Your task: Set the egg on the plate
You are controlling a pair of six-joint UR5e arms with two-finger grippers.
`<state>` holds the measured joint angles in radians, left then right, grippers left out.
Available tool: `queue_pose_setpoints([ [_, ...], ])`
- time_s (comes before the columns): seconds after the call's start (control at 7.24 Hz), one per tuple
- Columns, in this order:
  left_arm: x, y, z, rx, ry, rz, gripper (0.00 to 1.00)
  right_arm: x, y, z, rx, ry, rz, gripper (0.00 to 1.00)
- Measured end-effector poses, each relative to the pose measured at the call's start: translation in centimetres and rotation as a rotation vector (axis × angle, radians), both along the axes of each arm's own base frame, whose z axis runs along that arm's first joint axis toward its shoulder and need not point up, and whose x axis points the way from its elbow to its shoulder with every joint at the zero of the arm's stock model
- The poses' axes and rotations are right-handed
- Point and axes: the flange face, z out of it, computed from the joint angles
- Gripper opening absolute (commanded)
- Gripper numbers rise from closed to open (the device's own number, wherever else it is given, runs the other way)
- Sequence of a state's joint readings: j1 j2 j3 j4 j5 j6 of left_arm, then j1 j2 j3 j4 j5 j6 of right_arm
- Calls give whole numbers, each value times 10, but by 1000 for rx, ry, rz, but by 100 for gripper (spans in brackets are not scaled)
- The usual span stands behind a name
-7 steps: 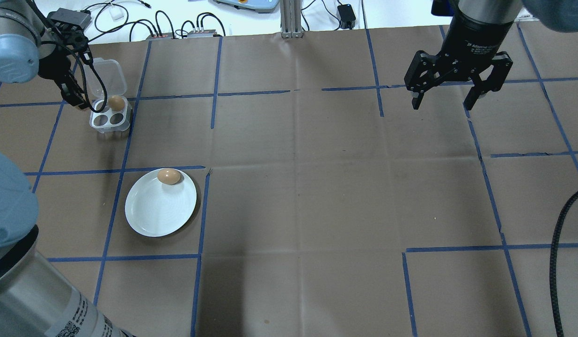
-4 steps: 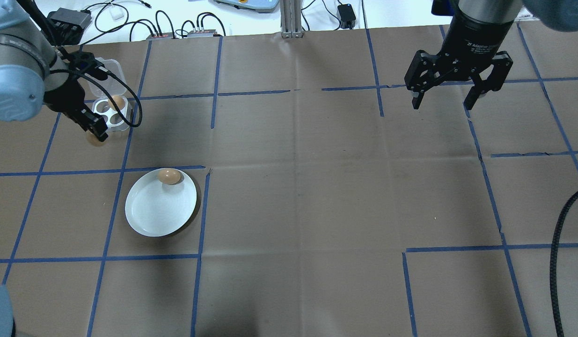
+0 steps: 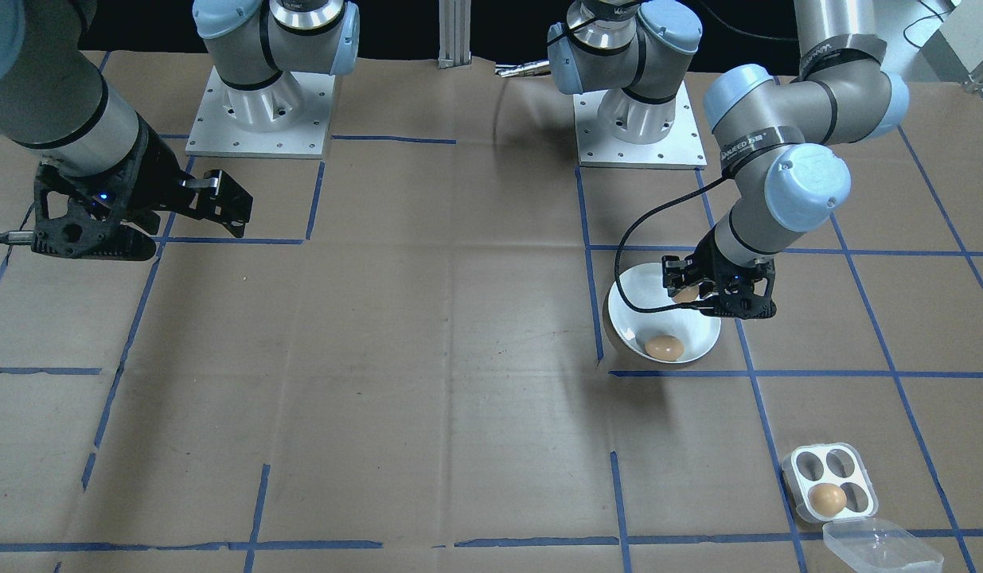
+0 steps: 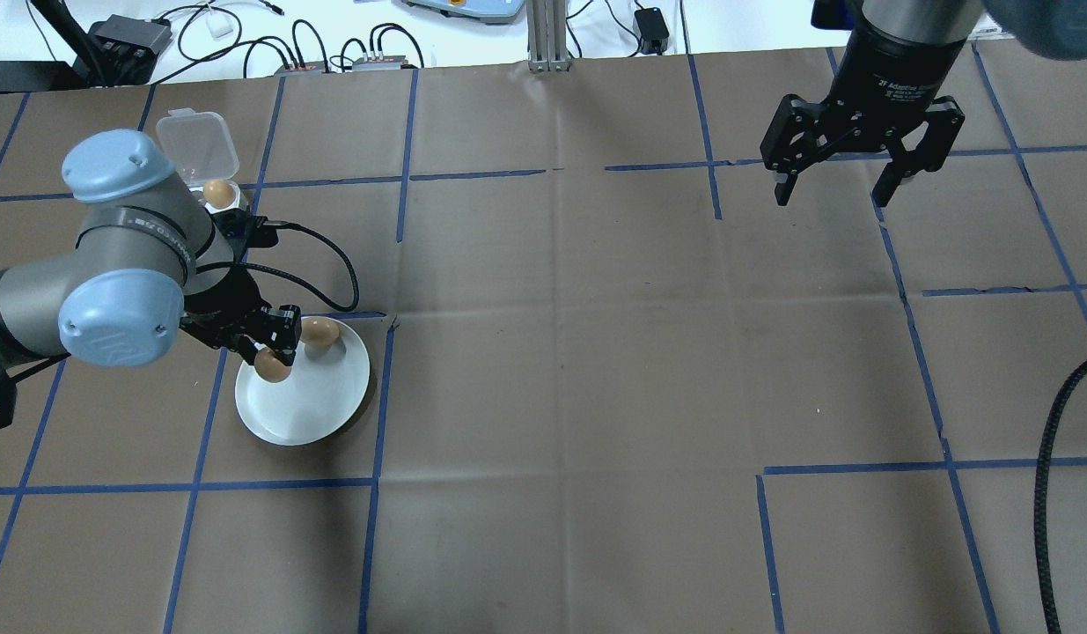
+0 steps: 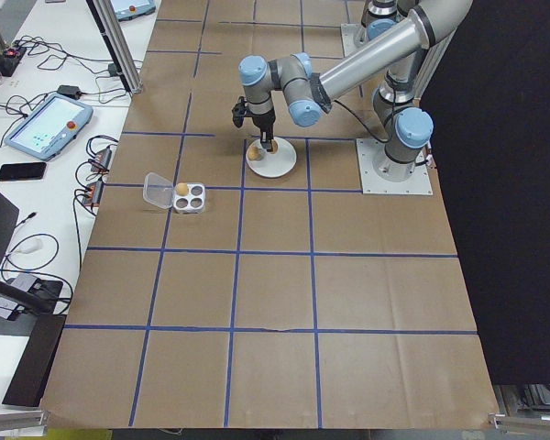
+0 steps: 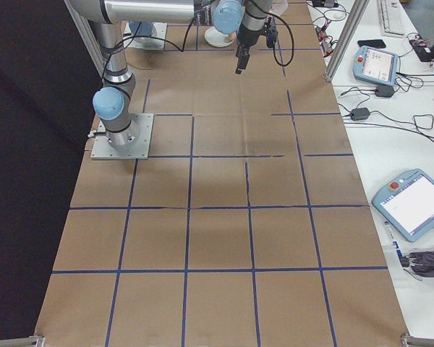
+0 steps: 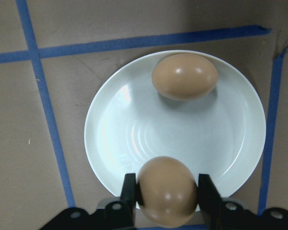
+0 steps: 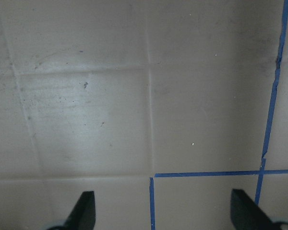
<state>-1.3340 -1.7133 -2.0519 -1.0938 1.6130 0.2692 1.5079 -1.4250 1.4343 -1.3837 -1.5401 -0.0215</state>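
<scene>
Brown, smooth egg (image 7: 166, 190) pinched in the left gripper (image 4: 270, 357), held above the near rim of the white plate (image 7: 134, 143). A second egg (image 7: 185, 76) lies on the plate's far side; right gripper (image 4: 838, 189) spread, well apart over the bench (image 4: 596, 352).

The left gripper (image 4: 274, 354) hangs over the near-left rim of the white plate (image 4: 319, 407), its fingers clamped on a brown egg (image 4: 272, 365); a second egg (image 4: 319, 331) lies on the plate's far edge; a third egg (image 4: 216, 191) sits in the egg tray (image 4: 230, 199) beside the clear lid (image 4: 196, 147). The right gripper (image 4: 835, 188) hovers wide apart above bare brown paper (image 4: 596, 352) crossed by blue tape lines (image 4: 380, 396), well away from the plate.
</scene>
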Motion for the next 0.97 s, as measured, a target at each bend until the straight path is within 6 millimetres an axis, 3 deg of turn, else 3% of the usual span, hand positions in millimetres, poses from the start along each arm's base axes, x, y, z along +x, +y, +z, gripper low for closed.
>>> queue_pose_setpoints([
  [0.14, 1, 1, -13, -17, -4, 15, 86, 0, 0, 0, 0, 0, 0, 100],
  [0.28, 2, -2, -22, -39, -11, 30, 100, 0, 0, 0, 0, 0, 0, 100],
  [0.55, 5, -12, -23, -111, -29, 50, 100, 0, 0, 0, 0, 1, 0, 100],
  [0.97, 8, -28, 5, -200, -51, 159, 100, 0, 0, 0, 0, 0, 0, 100],
])
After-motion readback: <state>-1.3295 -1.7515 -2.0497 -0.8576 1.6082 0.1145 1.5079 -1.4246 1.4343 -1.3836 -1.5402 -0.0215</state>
